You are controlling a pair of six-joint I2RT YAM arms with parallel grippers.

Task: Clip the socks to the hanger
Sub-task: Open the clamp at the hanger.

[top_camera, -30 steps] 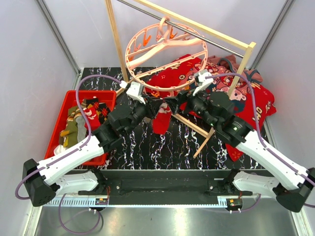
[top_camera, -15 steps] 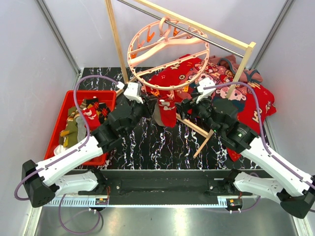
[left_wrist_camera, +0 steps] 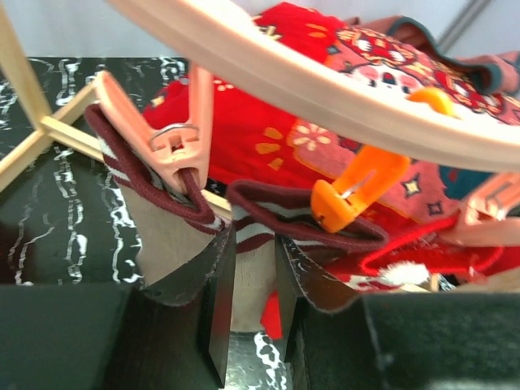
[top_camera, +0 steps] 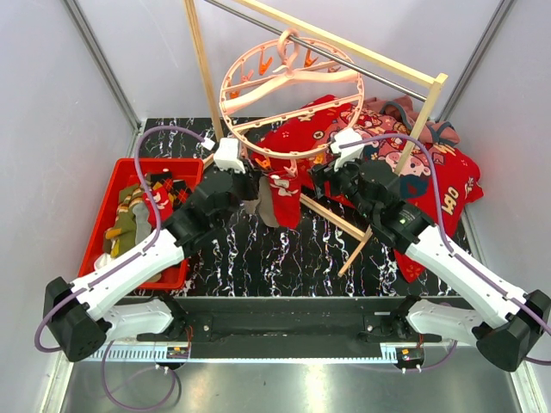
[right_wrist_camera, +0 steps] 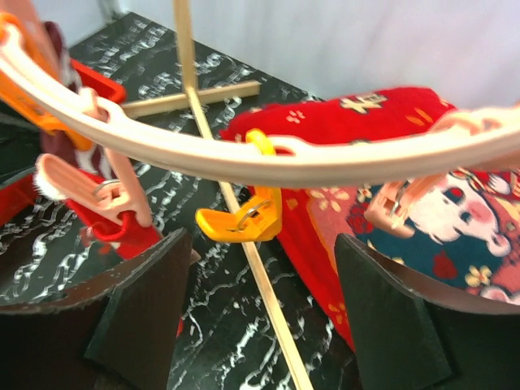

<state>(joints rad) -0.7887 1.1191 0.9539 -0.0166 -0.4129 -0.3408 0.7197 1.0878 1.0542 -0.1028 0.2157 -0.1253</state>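
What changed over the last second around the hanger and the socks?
The grey-taupe sock came into view to the left of the red one, and both hang just under the near rim of the hanger, where a pink clip and an orange clip grip the cuffs. The left gripper moved to the left and is shut on the grey-taupe sock. The right gripper is open by a yellow clip. The red bin, wooden rack and red cloth stayed put.

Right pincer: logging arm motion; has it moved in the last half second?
Yes, right pincer shifted leftward and up-frame, away from the leaning wooden post.
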